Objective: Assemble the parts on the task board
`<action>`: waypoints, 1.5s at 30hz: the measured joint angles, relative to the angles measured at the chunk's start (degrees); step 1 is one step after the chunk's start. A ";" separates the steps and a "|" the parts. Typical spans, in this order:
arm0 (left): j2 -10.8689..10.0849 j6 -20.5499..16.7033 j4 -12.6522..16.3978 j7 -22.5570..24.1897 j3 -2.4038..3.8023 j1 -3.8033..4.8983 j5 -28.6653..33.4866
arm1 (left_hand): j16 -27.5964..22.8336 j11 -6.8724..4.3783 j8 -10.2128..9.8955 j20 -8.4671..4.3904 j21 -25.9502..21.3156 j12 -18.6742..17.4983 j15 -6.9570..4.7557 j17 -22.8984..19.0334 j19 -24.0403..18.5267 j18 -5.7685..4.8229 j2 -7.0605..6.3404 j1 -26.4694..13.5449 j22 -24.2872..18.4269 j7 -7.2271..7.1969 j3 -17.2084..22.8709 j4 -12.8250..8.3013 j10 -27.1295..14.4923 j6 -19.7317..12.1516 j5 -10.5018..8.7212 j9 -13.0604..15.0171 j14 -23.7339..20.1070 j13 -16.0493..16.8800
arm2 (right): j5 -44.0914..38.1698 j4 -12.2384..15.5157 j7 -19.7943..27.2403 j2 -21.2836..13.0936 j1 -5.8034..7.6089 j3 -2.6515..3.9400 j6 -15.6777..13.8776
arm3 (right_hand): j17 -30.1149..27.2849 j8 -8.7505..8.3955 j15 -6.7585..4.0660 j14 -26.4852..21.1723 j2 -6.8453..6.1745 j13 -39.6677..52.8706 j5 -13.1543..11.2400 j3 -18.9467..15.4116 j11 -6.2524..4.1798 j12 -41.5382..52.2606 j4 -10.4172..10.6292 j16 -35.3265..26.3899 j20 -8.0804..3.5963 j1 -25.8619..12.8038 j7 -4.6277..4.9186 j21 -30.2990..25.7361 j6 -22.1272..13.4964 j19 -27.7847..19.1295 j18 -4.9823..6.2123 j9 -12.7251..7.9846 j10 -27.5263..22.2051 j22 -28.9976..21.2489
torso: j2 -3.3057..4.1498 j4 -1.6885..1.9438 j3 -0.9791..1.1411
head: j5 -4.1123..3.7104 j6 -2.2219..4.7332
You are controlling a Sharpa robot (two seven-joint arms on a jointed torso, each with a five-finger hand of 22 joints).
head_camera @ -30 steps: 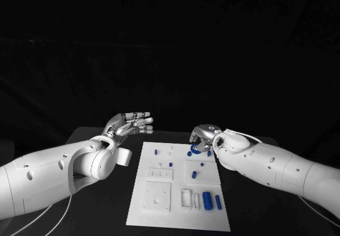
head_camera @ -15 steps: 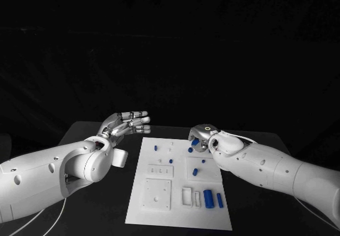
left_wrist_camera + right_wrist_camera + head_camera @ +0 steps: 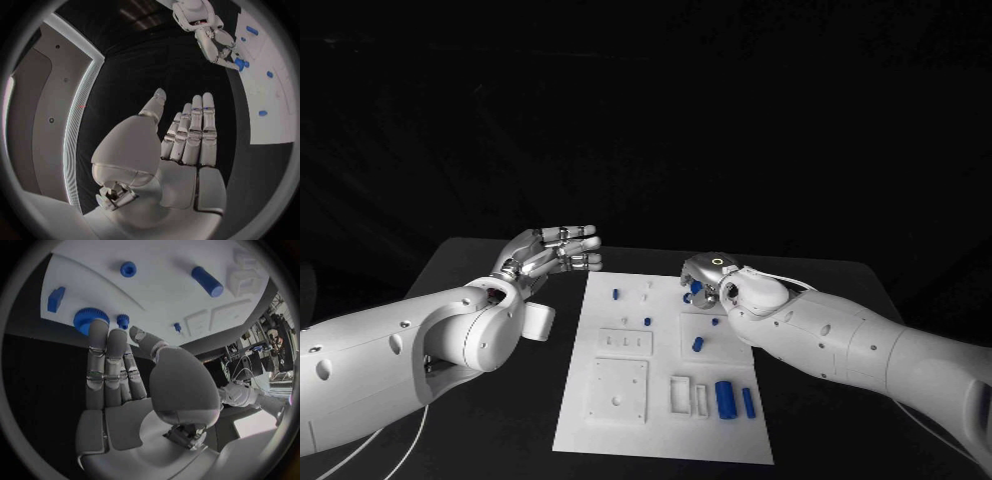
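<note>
White board (image 3: 625,400) lies at mid-desk (image 3: 473,270), carrying blue parts: two cylinders (image 3: 726,399) near its front edge, small pegs (image 3: 698,344) toward the middle. Right hand (image 3: 705,283) reaches over the board's far right corner, fingertips (image 3: 97,330) touching a blue gear (image 3: 86,320); whether it grips the gear cannot be told. Left hand (image 3: 557,252) hovers spread and empty beyond the board's far left corner.
</note>
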 measured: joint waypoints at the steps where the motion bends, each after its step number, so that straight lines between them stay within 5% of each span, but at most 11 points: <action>1: 0.03 0.02 -0.06 0.00 0.00 0.00 0.00 | 0.00 0.00 0.00 0.01 0.00 0.00 0.00 0.00 -0.01 0.00 0.00 0.00 -0.01 0.00 0.00 0.00 0.00 0.00 0.00 0.00 0.00 0.00 | -0.04 -0.08 -0.02 0.00 -0.02 0.00 0.02 | 0.00 0.00 0.00 0.00 0.00 0.00 0.03 0.03 0.00 0.00 0.00 0.00 0.00 0.00 0.00 0.00 0.00 0.00 0.00 0.00 0.00 0.11 | 0.08 0.01 -0.04 | -0.04 -0.03; 22: 0.46 0.48 -0.92 -0.08 0.01 0.01 -0.05 | 0.01 0.00 0.00 0.21 0.00 0.00 0.00 0.00 -0.21 -0.03 0.00 0.00 -0.31 0.00 0.00 0.00 0.00 0.00 0.00 0.06 -0.41 -0.01 | -0.46 -0.62 -0.42 0.22 -0.31 0.01 0.48 | 0.01 0.00 -0.10 -0.09 -0.45 -0.01 0.95 1.57 0.11 0.00 -0.34 0.32 0.00 -0.45 0.11 -1.50 0.11 0.41 -0.08 0.00 0.80 2.56 | 1.58 0.30 -0.33 | -0.45 0.52; 38: 0.54 0.62 -1.48 -0.19 0.00 0.01 -0.07 | 0.01 0.21 0.00 0.21 0.41 0.00 0.00 0.00 -0.20 -0.04 0.00 0.00 -0.48 0.00 -0.14 0.14 -0.21 0.00 0.00 0.05 -0.41 -0.01 | -0.68 -0.65 -0.83 0.17 -0.33 0.03 0.41 | 0.36 0.00 -0.13 -0.09 0.17 0.08 0.23 4.96 -1.23 -0.01 -0.27 1.21 -0.41 -1.07 0.27 -1.79 2.37 0.82 -0.44 0.06 6.81 5.54 | 2.30 0.32 -0.51 | -0.69 0.86; 45: 0.54 0.64 -1.52 -0.30 0.00 0.01 -0.08 | 0.01 0.21 0.00 0.21 0.41 0.00 0.00 -0.01 -0.20 -0.05 0.00 0.00 -0.57 0.00 -0.14 0.14 -0.21 0.00 0.00 0.05 -0.41 -0.01 | -0.91 -0.36 -1.16 0.16 -0.30 0.04 -0.94 | 0.59 0.18 -0.92 -0.30 1.19 0.09 -0.62 5.15 -2.17 0.00 -0.63 1.43 -1.00 -0.54 -0.32 2.51 5.71 0.86 -0.94 0.45 10.58 9.83 | 2.51 0.36 -0.51 | -0.72 1.04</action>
